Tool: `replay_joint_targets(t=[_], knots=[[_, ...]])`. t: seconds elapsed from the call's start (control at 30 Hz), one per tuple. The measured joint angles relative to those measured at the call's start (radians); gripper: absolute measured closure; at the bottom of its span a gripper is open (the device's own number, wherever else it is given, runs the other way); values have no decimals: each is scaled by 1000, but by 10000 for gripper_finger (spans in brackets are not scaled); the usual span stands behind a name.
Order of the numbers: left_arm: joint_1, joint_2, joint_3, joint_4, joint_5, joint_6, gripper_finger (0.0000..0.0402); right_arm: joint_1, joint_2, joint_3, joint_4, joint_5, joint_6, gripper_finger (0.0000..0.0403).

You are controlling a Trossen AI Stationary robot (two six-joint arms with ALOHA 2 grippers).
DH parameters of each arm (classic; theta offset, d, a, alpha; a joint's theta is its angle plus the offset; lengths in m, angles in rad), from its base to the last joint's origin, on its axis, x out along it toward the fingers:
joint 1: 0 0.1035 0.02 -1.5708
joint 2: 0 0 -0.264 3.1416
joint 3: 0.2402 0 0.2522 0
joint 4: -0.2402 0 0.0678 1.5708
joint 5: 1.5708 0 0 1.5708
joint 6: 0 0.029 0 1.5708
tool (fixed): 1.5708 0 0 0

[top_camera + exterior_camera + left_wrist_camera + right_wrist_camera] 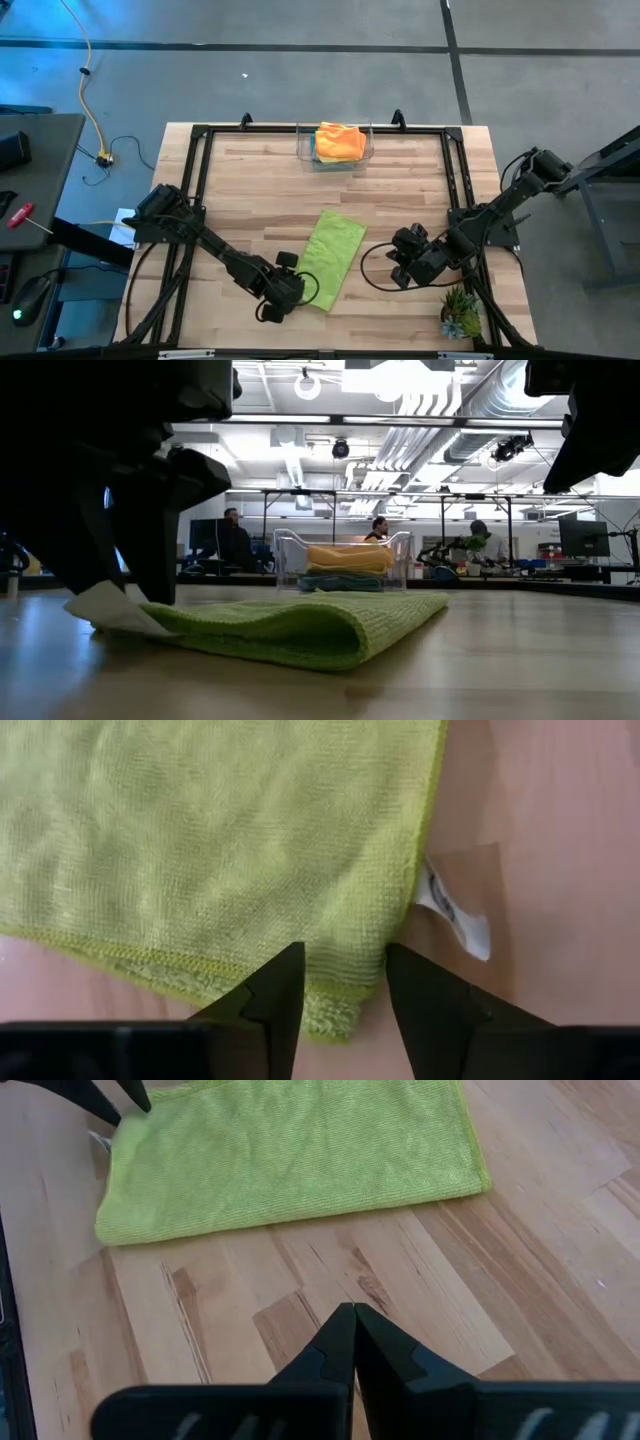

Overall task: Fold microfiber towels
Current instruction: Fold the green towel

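Observation:
A lime green microfiber towel (332,255) lies on the wooden table, folded over into two layers; the low view shows its rounded fold (345,645). My left gripper (285,295) stands open at the towel's near corner (330,1010), pointing steeply down, one finger on each side of that corner. A white tag (455,910) sticks out from the towel's edge beside it. My right gripper (405,262) is shut and hangs above bare wood to the right of the towel (290,1160). My left gripper's open fingers (275,985) stand right over the towel's near corner, pointing down from above. I cannot tell whether they touch the cloth.
A clear plastic bin (305,150) at the table's far edge holds an orange towel (340,140) on top of a teal one. A small green spiky plant (460,312) stands at the near right corner. A black frame runs around the table. People sit in the room beyond.

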Motion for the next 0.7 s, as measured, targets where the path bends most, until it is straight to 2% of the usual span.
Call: replay_joint_targets(t=[0.13, 0.37, 0.53, 0.7], knots=[[-2, 0, 0, 1, -21, 11, 296, 0, 0, 0, 0, 1, 0, 403], [-8, -5, 0, -4, -41, 52, 390, 0, 0, 0, 0, 2, 0, 403], [-8, -27, 0, -27, -70, 52, 396, 0, 0, 0, 0, 2, 0, 403], [-6, -73, 41, -126, -127, 46, 399, 0, 0, 0, -11, 3, 0, 403]])
